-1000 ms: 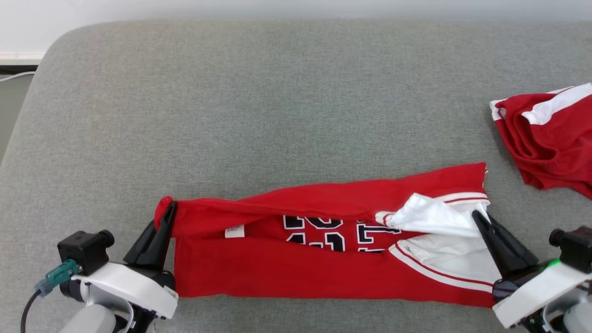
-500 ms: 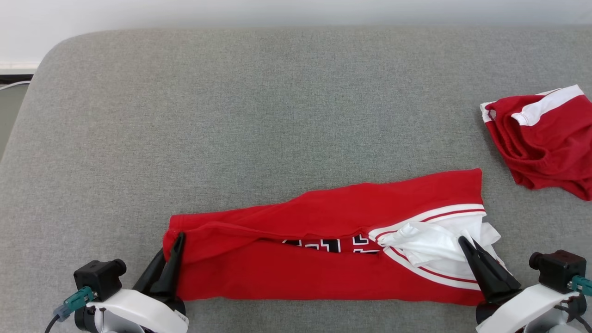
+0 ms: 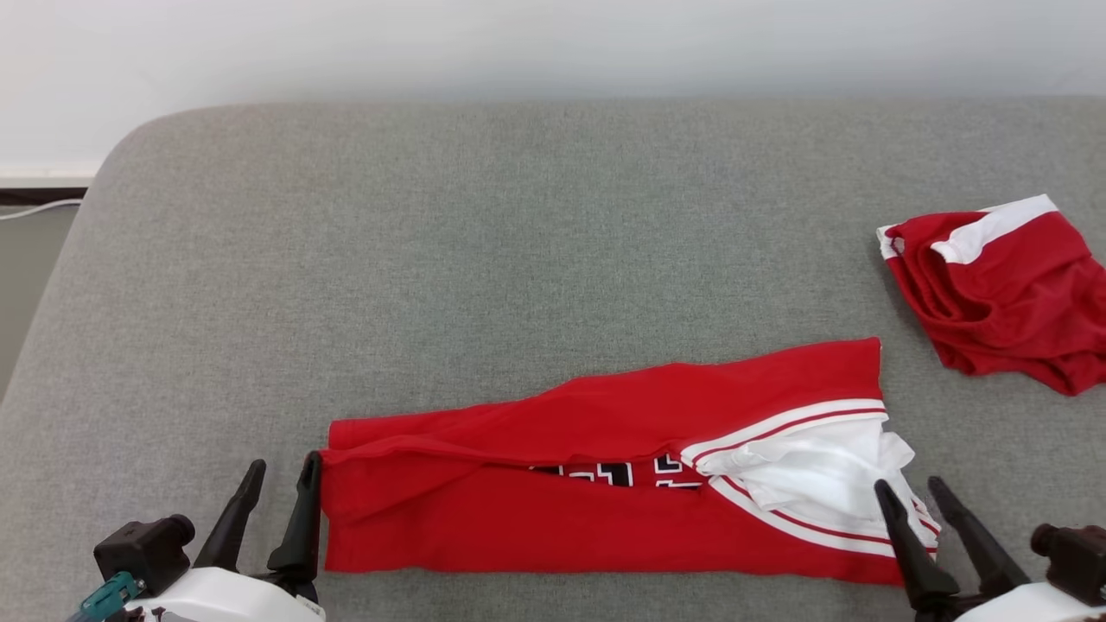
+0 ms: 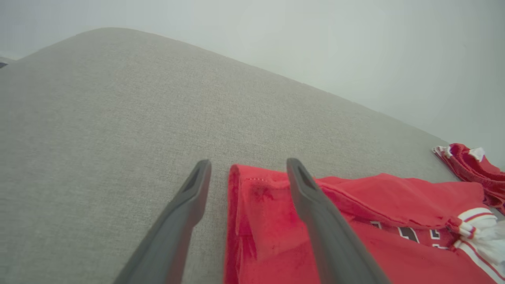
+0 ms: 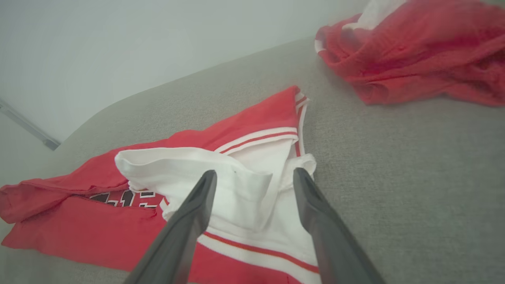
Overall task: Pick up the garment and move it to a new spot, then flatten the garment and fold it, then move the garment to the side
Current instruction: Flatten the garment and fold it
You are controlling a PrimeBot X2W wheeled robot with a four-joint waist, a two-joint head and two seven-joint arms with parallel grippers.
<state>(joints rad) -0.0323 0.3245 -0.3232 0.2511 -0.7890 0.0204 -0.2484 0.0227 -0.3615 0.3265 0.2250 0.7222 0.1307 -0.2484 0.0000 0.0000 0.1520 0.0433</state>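
The red garment (image 3: 596,501) with white trim and black numerals lies folded into a long band across the near part of the grey cushion (image 3: 518,259). Its white sleeve end (image 3: 812,471) bunches at the right. My left gripper (image 3: 282,473) is open at the band's left edge (image 4: 252,205), its fingers straddling that edge with nothing clamped. My right gripper (image 3: 909,491) is open over the white end (image 5: 221,177), its left finger above the cloth and its right finger past the edge, above the bare cushion.
A second red and white garment (image 3: 994,289) lies crumpled at the cushion's right side, also seen in the right wrist view (image 5: 410,51). The cushion's rounded far-left corner (image 3: 130,147) meets a pale wall.
Both grippers have opened and let go of the garment's ends, then drawn back toward me. The top flap has dropped flat onto the band. The camera has tilted, shifting the whole picture down.
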